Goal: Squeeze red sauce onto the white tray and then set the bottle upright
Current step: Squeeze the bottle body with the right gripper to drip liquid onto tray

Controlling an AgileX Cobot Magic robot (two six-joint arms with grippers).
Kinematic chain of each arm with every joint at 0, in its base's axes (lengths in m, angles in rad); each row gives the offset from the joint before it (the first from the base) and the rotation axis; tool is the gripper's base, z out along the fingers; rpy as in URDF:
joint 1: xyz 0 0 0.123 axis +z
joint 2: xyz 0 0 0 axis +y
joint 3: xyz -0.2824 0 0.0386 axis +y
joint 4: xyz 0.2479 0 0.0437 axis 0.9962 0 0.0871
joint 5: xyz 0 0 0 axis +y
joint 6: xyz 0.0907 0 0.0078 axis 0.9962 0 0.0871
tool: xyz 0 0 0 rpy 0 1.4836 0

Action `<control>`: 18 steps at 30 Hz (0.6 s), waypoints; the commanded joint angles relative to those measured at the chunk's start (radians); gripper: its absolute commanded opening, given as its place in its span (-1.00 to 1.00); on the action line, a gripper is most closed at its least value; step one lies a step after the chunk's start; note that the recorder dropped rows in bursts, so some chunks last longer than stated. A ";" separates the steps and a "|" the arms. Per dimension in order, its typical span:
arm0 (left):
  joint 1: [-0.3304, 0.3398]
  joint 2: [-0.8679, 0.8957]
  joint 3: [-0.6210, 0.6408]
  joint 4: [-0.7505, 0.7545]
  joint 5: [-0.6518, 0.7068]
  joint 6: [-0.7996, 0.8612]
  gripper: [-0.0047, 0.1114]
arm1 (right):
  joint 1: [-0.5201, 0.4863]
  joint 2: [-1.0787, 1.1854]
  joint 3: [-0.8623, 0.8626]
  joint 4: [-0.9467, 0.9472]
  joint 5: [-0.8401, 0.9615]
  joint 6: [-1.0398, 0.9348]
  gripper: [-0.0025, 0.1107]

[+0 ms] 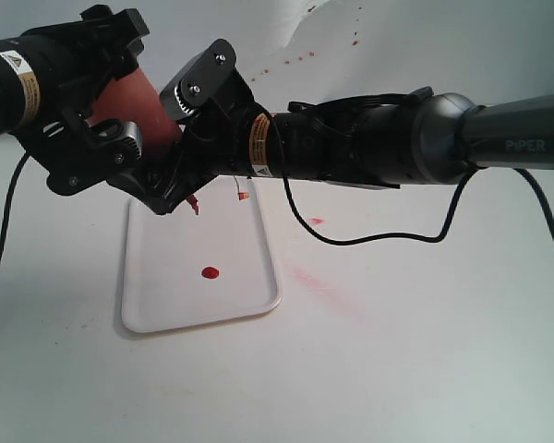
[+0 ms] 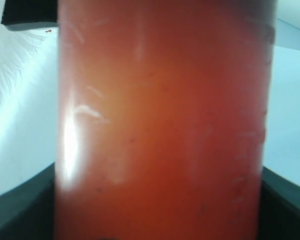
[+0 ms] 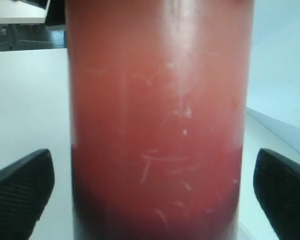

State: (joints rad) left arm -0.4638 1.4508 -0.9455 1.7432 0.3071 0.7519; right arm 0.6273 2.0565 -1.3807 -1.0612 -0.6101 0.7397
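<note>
The bottle [image 1: 127, 100], tinted red, is tilted nozzle-down over the white tray [image 1: 157, 305], its red-stained nozzle [image 1: 194, 205] above the tray's far part and the tethered tip cap [image 1: 243, 195] dangling beside it. One round drop of red sauce [image 1: 210, 273] lies on the tray. My left gripper [image 1: 102, 134] is shut on the bottle [image 2: 160, 125], dark fingers [image 2: 20, 210] pressed against its sides. My right gripper [image 1: 171, 189] surrounds the lower part of the bottle [image 3: 157, 125]; its fingers [image 3: 20, 195] stand open, a little off each side.
Pinkish smears [image 1: 328, 288] and a small red spot [image 1: 316, 221] mark the table right of the tray. Tiny red specks [image 1: 305, 57] dot the back. The right arm's black cable [image 1: 379, 238] loops low over the table; another cable [image 1: 0, 231] hangs at the left.
</note>
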 commanded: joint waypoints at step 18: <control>-0.005 -0.007 -0.013 0.001 0.023 -0.019 -0.92 | 0.001 -0.005 -0.006 0.063 -0.004 0.002 0.74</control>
State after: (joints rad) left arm -0.4638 1.4508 -0.9455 1.7432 0.3127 0.7519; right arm 0.6273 2.0565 -1.3807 -1.0229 -0.6101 0.7359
